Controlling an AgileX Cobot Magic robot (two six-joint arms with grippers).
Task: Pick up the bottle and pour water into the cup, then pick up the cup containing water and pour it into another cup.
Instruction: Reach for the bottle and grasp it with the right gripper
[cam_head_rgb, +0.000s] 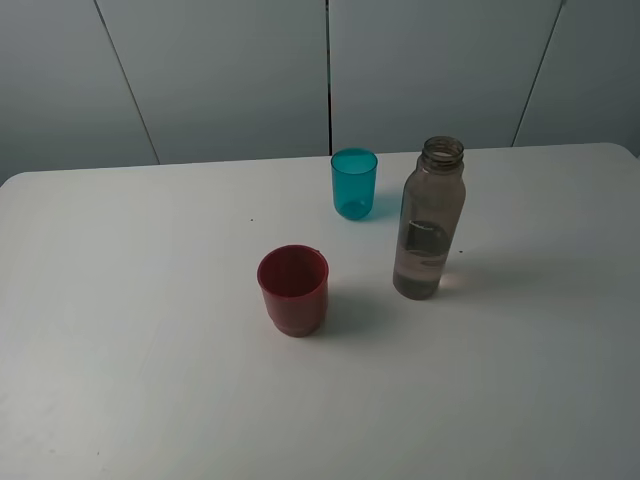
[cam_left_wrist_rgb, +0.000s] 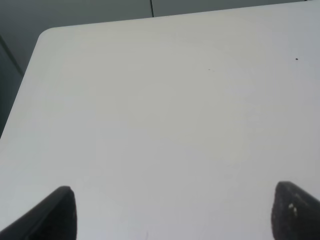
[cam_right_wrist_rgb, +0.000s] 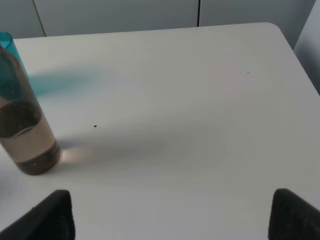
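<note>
Smoky-brown bottle (cam_head_rgb: 432, 220) upright on white table (cam_head_rgb: 150, 400), open neck pointing up — long axis vertical, left pincer (cam_left_wrist_rgb: 175, 207) and right pincer (cam_right_wrist_rgb: 173, 207) both spread wide, touching nothing.

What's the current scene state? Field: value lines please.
bottle: upright, capless, partly filled, right of both cups
teal cup: upright, at the back, beside bottle, not touching
red cup: upright, front, apart from both
left pincer: open, over table, holding nothing
right pincer: open, empty, bottle off to one side
progress: nothing picked up yet
</note>
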